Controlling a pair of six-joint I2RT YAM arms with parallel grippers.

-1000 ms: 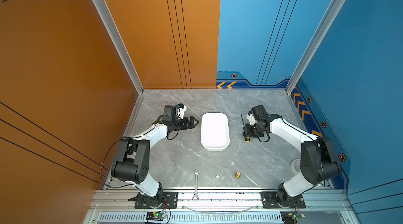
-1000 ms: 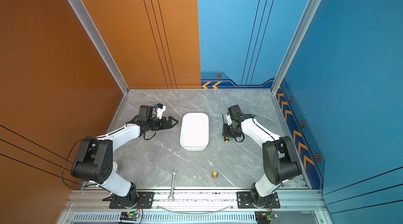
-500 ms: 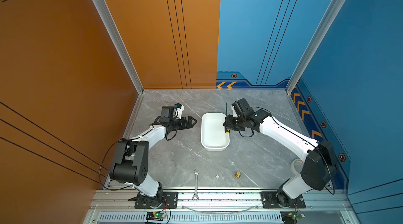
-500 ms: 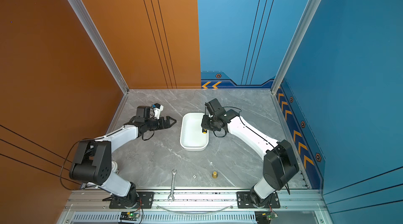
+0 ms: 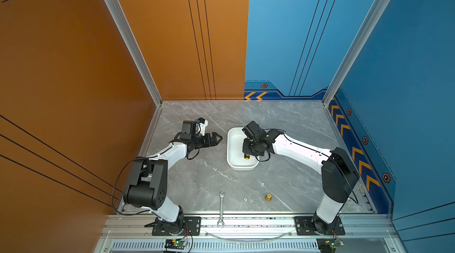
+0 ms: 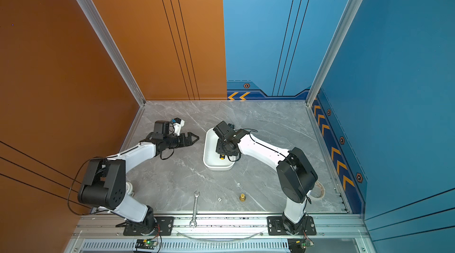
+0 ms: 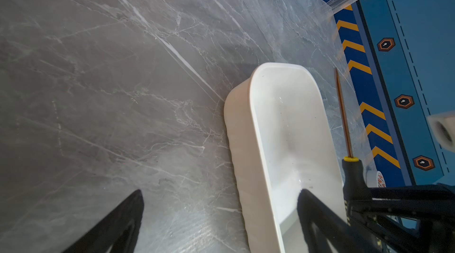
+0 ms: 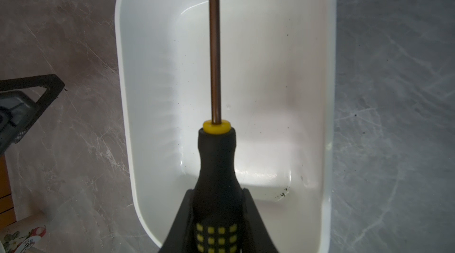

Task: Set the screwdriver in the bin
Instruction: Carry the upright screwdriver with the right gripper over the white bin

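Swung over the bin [image 5: 231, 145], the right tool [image 8: 218, 191] clamps the screwdriver [image 8: 216, 155]; left tool [image 5: 218, 139] gapes nearby, wrench [image 5: 221, 208] well apart.

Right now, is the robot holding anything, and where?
The right gripper holds the screwdriver by its black handle. The left gripper is empty.

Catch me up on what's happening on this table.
The right hand is shut on the handle of the screwdriver and holds it over the white bin, with the shaft running along the bin's length. It has not let go yet. The left hand is open and empty beside the bin. A wrench lies untouched near the front edge.
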